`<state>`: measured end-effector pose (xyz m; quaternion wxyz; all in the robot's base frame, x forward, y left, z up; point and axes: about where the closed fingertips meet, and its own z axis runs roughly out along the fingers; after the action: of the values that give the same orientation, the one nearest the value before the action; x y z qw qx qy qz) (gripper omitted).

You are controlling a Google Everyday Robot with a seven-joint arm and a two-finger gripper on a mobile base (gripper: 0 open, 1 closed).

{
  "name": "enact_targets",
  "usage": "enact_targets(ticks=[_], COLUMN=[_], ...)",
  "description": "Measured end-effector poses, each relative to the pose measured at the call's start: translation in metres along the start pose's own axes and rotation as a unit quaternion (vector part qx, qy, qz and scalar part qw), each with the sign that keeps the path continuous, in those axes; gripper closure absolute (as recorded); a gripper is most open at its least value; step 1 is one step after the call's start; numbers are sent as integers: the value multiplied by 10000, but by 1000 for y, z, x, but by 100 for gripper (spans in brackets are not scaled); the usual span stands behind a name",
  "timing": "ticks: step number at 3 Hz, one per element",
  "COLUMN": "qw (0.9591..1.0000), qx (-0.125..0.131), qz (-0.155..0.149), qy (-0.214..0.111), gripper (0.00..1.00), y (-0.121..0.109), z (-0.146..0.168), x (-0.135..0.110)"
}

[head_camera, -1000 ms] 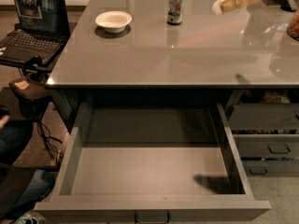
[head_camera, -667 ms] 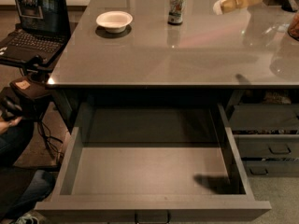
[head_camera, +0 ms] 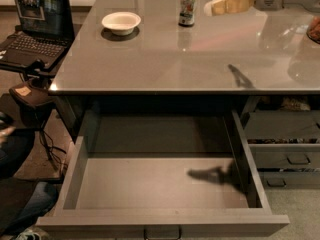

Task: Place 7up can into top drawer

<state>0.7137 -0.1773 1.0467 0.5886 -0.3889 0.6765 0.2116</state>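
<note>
Approaching level and centred suits the tan gripper [head_camera: 227, 3], open or shut I cannot tell, with the small green-and-white metal 7up can [head_camera: 188, 7] lower down beside it.

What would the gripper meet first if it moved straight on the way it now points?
Most likely nothing close by: the gripper sits just right of the 7up can in the view, pointing left well above the can's height, with a small gap between. Depth is unclear, so it could slip just past.

No lettering legible on the 7up can [head_camera: 188, 7]; jaws hover higher up beside it.
</note>
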Motion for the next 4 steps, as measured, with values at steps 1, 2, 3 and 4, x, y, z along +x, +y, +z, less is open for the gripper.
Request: enact_targets(ticks=[1, 2, 3, 4], qw=[10000, 9991, 9900, 9808], qx=[1, 369, 1273, 1771], qz=[0, 178, 231, 231], qy=[0, 52, 568, 788], gripper=[0, 0, 0, 0], y=[0, -12, -23, -33], z=[0, 6, 2, -15], x=[0, 6, 6, 14])
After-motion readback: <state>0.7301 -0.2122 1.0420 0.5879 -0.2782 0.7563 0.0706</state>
